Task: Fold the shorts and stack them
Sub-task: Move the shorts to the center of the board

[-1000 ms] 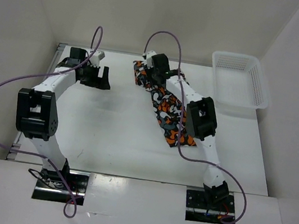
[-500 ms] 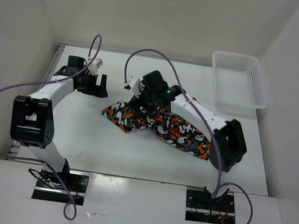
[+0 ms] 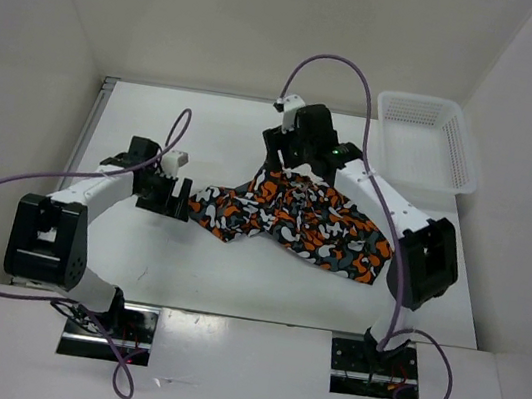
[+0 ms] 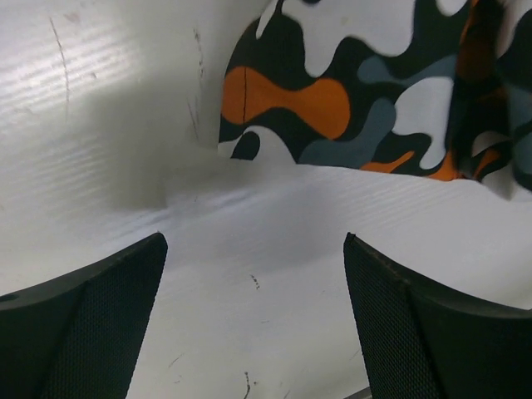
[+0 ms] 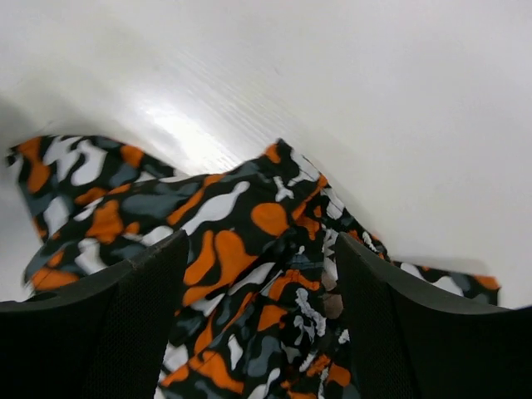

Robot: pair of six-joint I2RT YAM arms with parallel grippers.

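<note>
The shorts (image 3: 293,219), printed in orange, white, black and grey blobs, lie rumpled and spread across the middle of the table. My left gripper (image 3: 164,193) sits low at their left corner, open. In the left wrist view bare table shows between the fingers of the left gripper (image 4: 254,241), and the shorts' corner (image 4: 332,91) lies just ahead. My right gripper (image 3: 288,157) hovers over the shorts' far edge, open. In the right wrist view the cloth (image 5: 224,216) lies loose below the spread fingers of the right gripper (image 5: 259,249).
A white lattice basket (image 3: 425,103) stands at the back right corner of the white table (image 3: 214,141). White walls close in the left, far and right sides. Purple cables loop above both arms.
The right gripper opened and let the shorts go, then rose toward the far edge. The shorts went from a narrow strip to a wide spread. The left gripper moved nearer, to their left corner.
</note>
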